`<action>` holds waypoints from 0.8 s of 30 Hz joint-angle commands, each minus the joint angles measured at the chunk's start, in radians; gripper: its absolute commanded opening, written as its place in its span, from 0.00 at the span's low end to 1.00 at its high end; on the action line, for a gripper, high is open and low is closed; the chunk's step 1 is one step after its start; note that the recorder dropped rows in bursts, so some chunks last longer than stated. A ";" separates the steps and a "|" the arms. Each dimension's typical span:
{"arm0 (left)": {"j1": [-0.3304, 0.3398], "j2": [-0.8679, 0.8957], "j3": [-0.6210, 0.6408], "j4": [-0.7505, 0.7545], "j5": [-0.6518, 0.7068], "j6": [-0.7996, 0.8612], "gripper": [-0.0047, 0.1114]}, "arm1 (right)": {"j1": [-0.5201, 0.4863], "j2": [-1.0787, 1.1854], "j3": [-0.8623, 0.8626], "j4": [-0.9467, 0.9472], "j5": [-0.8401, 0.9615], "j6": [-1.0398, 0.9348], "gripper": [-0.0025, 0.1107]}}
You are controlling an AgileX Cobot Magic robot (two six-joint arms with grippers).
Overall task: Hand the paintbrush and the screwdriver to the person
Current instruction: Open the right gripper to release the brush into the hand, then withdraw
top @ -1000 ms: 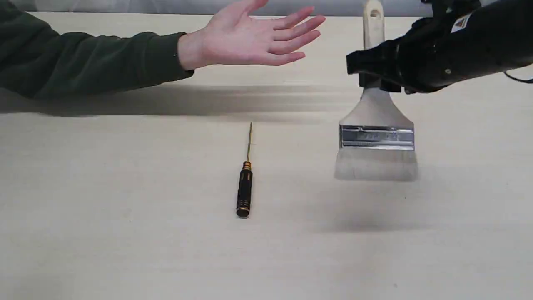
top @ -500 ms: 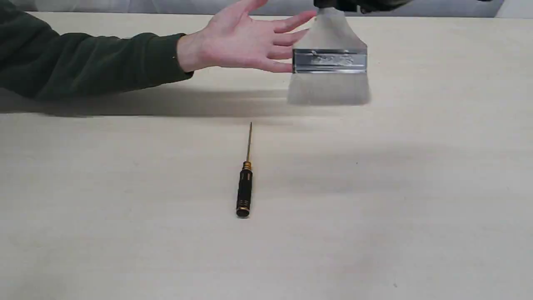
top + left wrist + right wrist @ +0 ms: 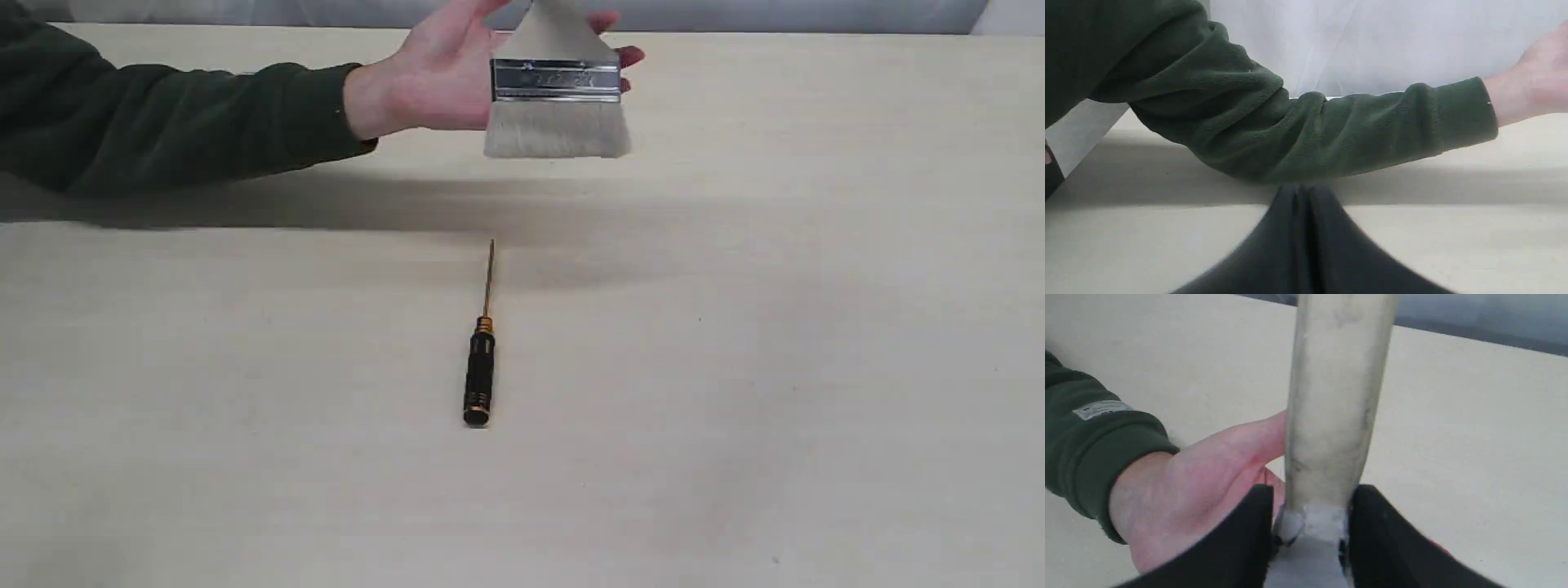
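While in right hand [image 3: 1312, 508], paintbrush [image 3: 1337, 396] beside person [image 3: 1188, 482].

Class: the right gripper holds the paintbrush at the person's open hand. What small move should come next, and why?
Probably ease the paintbrush closer against the palm, keeping the right gripper shut on the handle. The brush hangs bristles-down in front of the person's hand, whose fingers look open, not yet closed round it. Letting go now would likely drop it.

No legible text, sleeve label [image 3: 1102, 409] blurred, stamping on paintbrush [image 3: 558, 82] unreadable
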 commanded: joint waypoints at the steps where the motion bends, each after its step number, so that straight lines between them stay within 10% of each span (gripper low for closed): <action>1: -0.007 -0.002 0.002 -0.003 -0.010 -0.002 0.04 | 0.001 0.068 -0.075 -0.004 0.038 0.004 0.06; 14: -0.007 -0.002 0.002 -0.001 -0.011 -0.002 0.04 | -0.001 0.157 -0.157 -0.012 0.059 0.009 0.09; 24: -0.007 -0.002 0.002 -0.001 -0.011 -0.002 0.04 | -0.003 0.133 -0.157 -0.012 0.051 0.009 0.51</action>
